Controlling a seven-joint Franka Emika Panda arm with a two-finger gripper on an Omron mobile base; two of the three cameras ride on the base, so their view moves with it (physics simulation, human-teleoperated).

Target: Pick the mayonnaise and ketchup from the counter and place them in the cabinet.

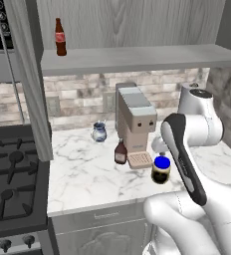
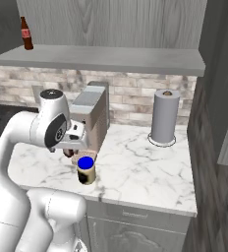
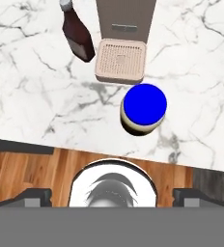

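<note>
The round blue-lidded mayonnaise jar (image 3: 143, 109) is standing near the white marble counter's (image 3: 32, 96) front edge, ahead of the wide-open gripper (image 3: 112, 197); the dark reddish-brown ketchup bottle (image 3: 78, 36) is standing farther ahead, left of the beige coffee machine (image 3: 126, 14); the hand is pointing downward.

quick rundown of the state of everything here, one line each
mayonnaise: upright on the counter, blue lid on, not gripped
ketchup: upright beside the coffee machine, capped, untouched
gripper: open, above the counter edge, holding nothing
cola bottle: upright on the cabinet shelf
paper towel roll: standing upright
glass jug: upright
</note>
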